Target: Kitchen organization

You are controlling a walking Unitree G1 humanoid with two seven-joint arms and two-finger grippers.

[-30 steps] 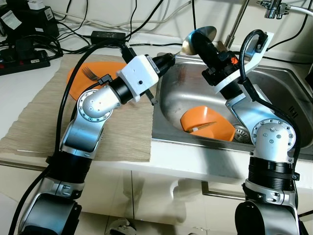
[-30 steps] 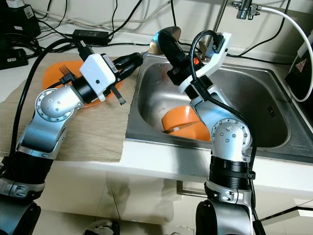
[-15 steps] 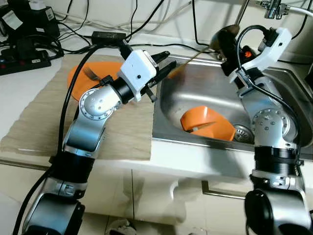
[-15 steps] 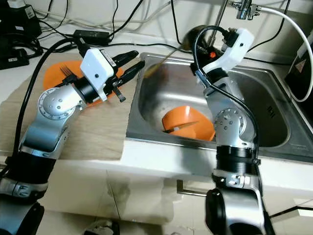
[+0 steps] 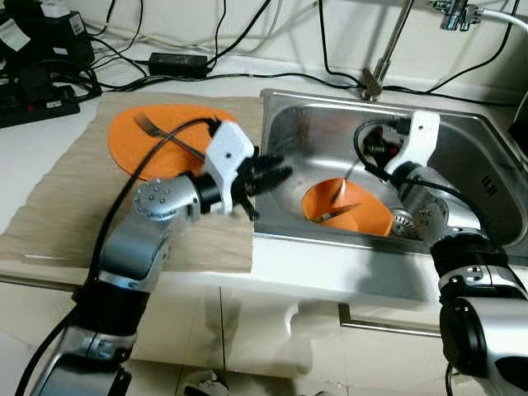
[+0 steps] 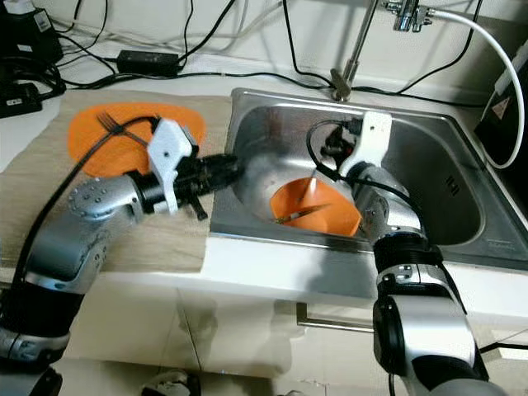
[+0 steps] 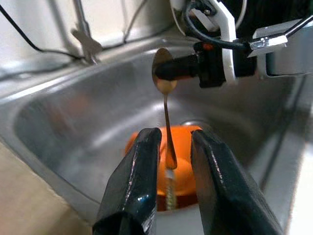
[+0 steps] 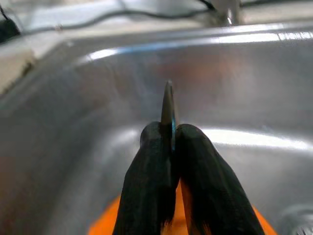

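Orange round plate (image 5: 161, 136) with metal fork (image 5: 148, 125): left of stainless steel sink (image 5: 462, 148). My left gripper (image 7: 168, 161): fingers apart at sink's left wall. Orange bowl (image 5: 346, 206): inside sink. My right gripper (image 8: 171, 142): clamped on gold metal spoon (image 7: 165, 98), above bowl.

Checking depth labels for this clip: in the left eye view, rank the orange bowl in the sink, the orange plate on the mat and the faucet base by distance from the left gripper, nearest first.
From the left gripper, at the sink's left rim:
1. Orange bowl, in the sink to its right.
2. Orange plate, on the mat to its left, with a fork on it.
3. Faucet base, behind the sink at the back rim.
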